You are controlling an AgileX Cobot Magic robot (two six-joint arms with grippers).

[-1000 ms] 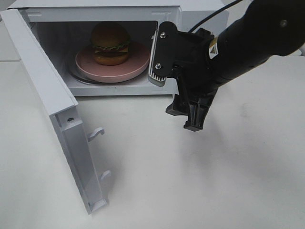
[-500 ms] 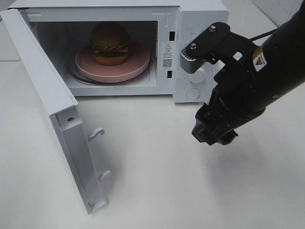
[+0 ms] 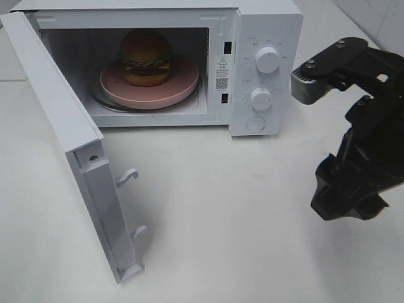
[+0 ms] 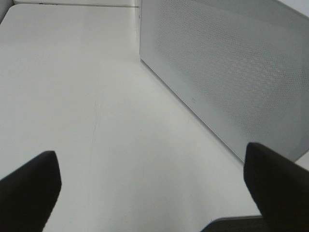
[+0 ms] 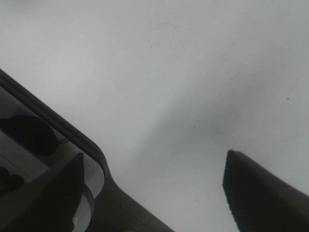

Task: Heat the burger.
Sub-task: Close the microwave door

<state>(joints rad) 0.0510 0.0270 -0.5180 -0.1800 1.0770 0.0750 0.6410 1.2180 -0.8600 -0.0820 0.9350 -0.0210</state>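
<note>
From the high camera I see the right pincer (image 3: 312, 145) hanging over the white table (image 3: 221, 252) with its jaws spread wide and nothing between them, so it is released. Its upper finger (image 3: 314, 85) carries a grey ribbed pad, and the lower one is black and closer to the tabletop. The microwave (image 3: 278, 25) stands just beside that upper finger, with its two round knobs (image 3: 267, 60) as the nearest parts. The burger (image 3: 146, 55) is well apart from the pincer, past the knobs and inside the oven, where it sits upright on a pink plate (image 3: 183, 85). The door (image 3: 63, 120) stands swung open on the side of the oven farthest from the pincer. The left pincer does not appear in this view. On the left wrist camera, the left pincer (image 4: 152, 186) is released too. Its dark fingertips (image 4: 29, 188) stand far apart with only bare table between them. Ahead of it and off to one side rises a white panel (image 4: 231, 72) covered in fine dots, and I cannot tell which part of the oven it is. The burger is hidden from here. On the right wrist camera, I see two dark fingers (image 5: 265, 193) set wide apart over plain table with nothing held between them, and the burger is out of this view.
</note>
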